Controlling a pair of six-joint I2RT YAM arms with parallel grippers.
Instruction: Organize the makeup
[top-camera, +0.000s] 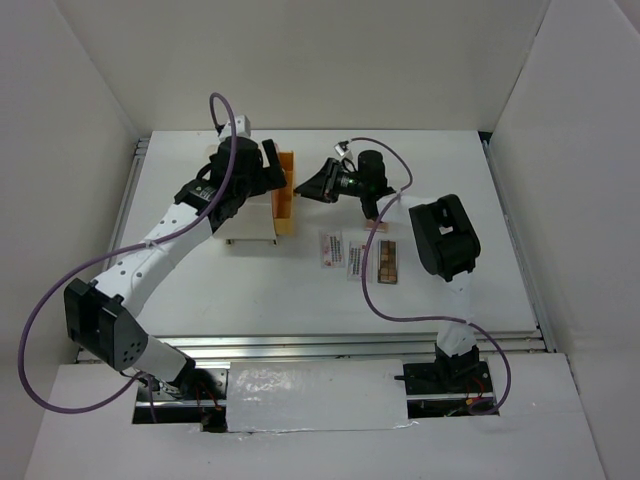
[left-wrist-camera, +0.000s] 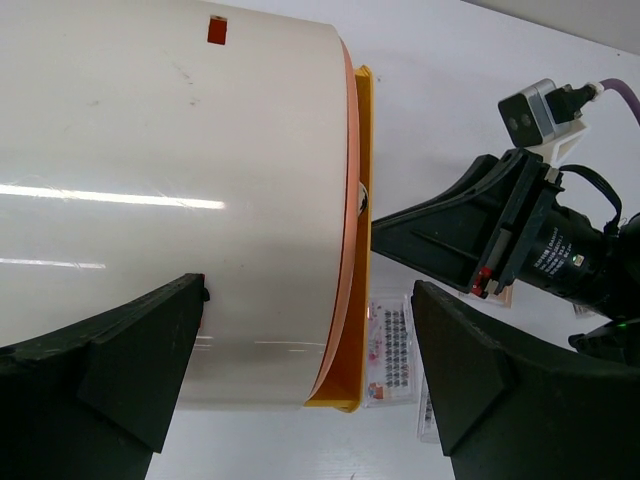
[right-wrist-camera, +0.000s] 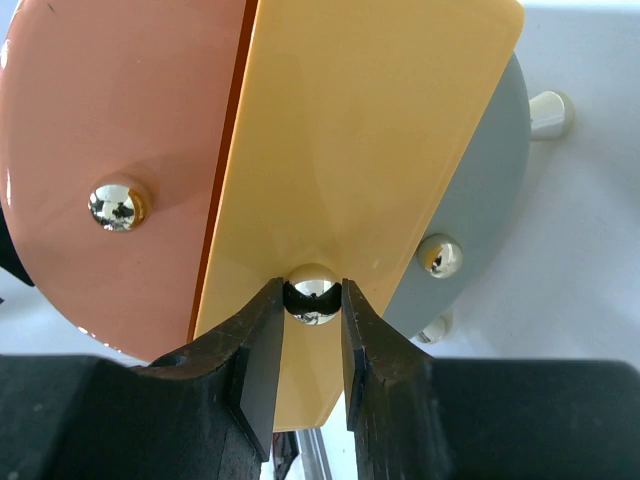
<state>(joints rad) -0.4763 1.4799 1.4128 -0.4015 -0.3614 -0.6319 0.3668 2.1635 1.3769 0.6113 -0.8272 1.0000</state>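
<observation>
1 overhead, 2 wrist close-ups

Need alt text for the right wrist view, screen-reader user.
Close-up: the right end effector grips the shiny round knob of a yellow drawer front. A pink front sits to its left and a grey front to its right.

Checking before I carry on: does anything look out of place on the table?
Only the orange drawer: it juts out of the cream box, with the right hand clamped on its knob.
</observation>
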